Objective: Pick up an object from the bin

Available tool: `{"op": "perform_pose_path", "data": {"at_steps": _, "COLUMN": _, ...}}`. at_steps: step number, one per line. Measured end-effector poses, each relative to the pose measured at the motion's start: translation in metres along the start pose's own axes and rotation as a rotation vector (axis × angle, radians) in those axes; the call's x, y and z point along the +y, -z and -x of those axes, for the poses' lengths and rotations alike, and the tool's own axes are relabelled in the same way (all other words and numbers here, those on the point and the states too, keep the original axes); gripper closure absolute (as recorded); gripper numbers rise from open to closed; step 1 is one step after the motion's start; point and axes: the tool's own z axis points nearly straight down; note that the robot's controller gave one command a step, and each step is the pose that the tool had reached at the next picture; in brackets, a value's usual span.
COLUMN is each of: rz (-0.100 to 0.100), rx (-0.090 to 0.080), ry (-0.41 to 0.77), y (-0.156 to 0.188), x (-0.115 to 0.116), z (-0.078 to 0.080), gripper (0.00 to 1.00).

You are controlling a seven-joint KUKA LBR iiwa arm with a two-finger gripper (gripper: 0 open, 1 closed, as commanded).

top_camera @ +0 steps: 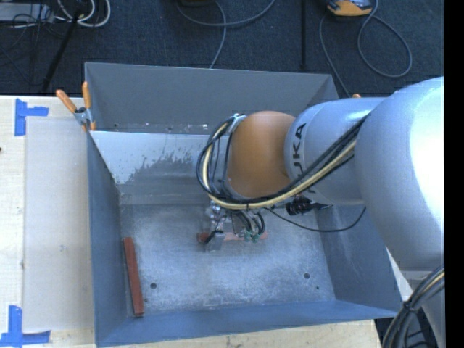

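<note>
My hand is down low over the middle of the bin, close to the grey floor, with the orange cover of my wrist and its loop of cables hanging above it. Whether the hand is released or clenched I cannot tell from here, because the wrist hides too much of it. I see nothing that I could fairly say I am grasping.

Just beside the hand, on its right, there is a small reddish patch against the floor (it may be a flat little thing, or only a part of my own tooling; I cannot say which).

The one thing I can name with confidence is a long brown stick. It lies flat on the floor along the foot of the left wall, running from about mid-floor toward the near corner, well apart from my hand.

If the stick is what I take, I judge it to be stiff and light, probably wood or hard plastic, so it should neither bend nor crush. Its thinness is the trouble: it lies flush on the floor and close to the sloping wall, which leaves little room on that side. I would take hold across its narrow width near the middle of its length, so it hangs level instead of tipping. A hold near one end would likely let it swing and slip out.
</note>
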Motion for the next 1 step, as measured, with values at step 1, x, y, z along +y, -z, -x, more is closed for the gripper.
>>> {"op": "perform_pose_path", "data": {"at_steps": 1, "rz": 0.001, "rx": -0.010, "ry": -0.009, "y": 0.1551, "x": -0.0037, "z": -0.0022, "gripper": 1.00}}
